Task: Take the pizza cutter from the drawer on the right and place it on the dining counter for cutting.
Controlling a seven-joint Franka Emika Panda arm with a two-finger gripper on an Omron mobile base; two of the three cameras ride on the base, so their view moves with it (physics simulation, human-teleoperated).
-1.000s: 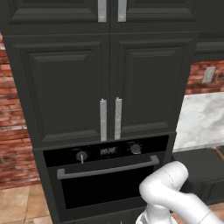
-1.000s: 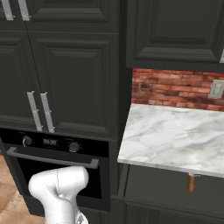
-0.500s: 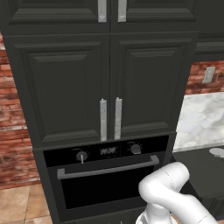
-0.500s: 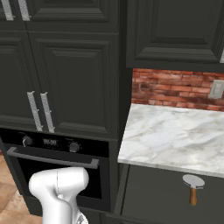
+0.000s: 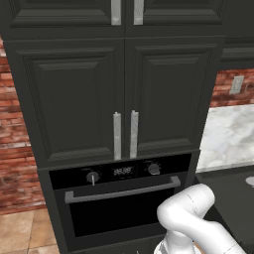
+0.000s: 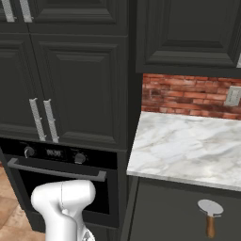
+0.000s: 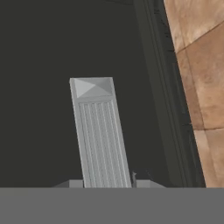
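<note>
The small pizza cutter with a round silver-grey wheel and short brown wooden handle (image 6: 210,215) lies in the dark charcoal drawer (image 6: 174,207) under the white-grey veined marble tabletop (image 6: 183,146) along the brick wall. As far as I can judge, that puts it behind and above the pincer (image 7: 107,183), on the far side of the drawer front that the pincer faces.

The pincer is only partly closed, with the ribbed, pale grey metal drawer handle (image 7: 98,131) running up from between its two tips. I read that as a clamp on the drawer handle; it has no tool in it. Just off to the pincer's right in the hand view is the tan tiled floor (image 7: 197,65).

What worries me:
- The cutter sits close to the drawer's front edge, so a jerky pull could make the wheel roll or slide.
- If the tips slip off the smooth bar, the drawer may stop too shallow for a clean reach.
- Releasing and swinging up blind risks clipping the tabletop's overhang or the drawer front.
- Only the thin handle offers a good grip; pinching the flat wheel would likely let it twist out on the way to the dining counter.
</note>
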